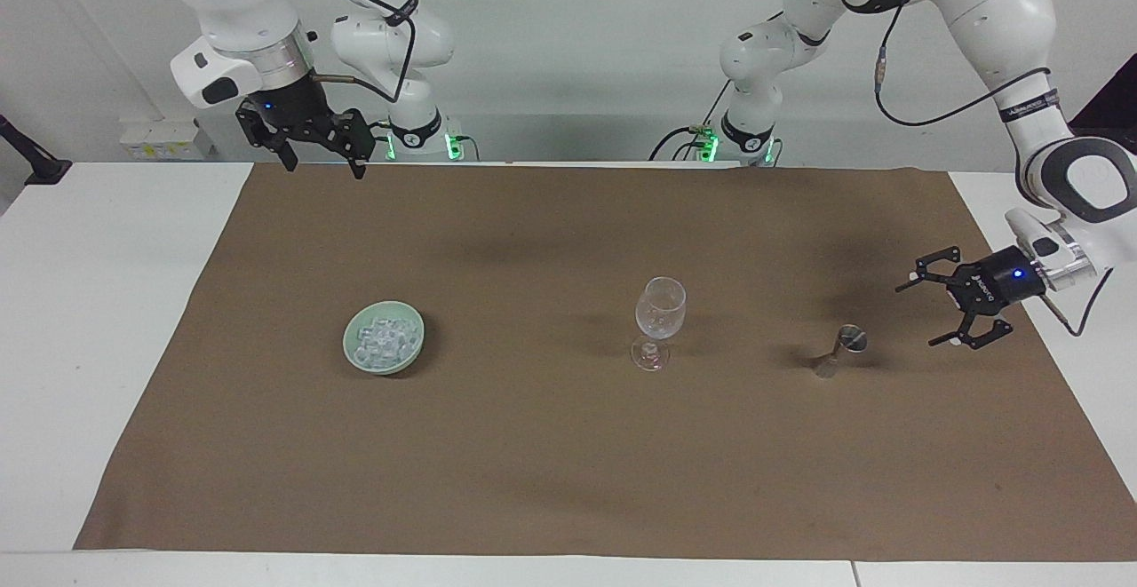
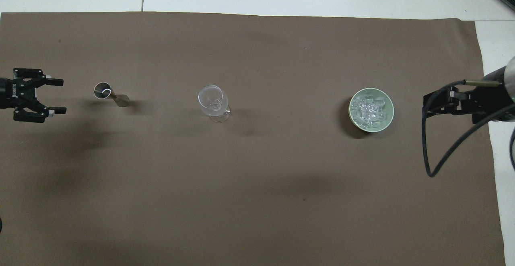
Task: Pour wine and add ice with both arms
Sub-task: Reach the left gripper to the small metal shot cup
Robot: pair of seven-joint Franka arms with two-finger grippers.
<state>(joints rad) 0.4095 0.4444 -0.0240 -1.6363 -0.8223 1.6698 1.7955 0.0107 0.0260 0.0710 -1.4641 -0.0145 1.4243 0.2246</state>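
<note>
Brown cloth (image 1: 533, 463) covers most of the white surface (image 1: 98, 303), with a pale wall rising at the robots' end. On the cloth three things stand in a row, well apart from one another: a pale green bowl (image 1: 353, 359) toward the right arm's end, a stemmed glass (image 1: 659, 321) in the middle, and a small metal jigger (image 1: 844, 349) toward the left arm's end.

The ice (image 1: 384, 340) lies heaped in the green bowl as small clear cubes. The glass stands upright on its foot, and the jigger stands upright too.

The left tool (image 1: 933, 313) hangs low over the cloth near the left arm's end, turned on its side so that its fingers point at the jigger. Its jaws are spread wide and hold nothing. The jigger stands just in front of its fingertips, apart from them; the glass is farther along the same line, and the bowl of ice lies at the row's end toward the right arm.

The right tool (image 1: 322, 165) waits high up over the cloth near the right arm's end, fingers pointing down, jaws apart and empty. The bowl of ice lies well apart from it, farther from the robots.
</note>
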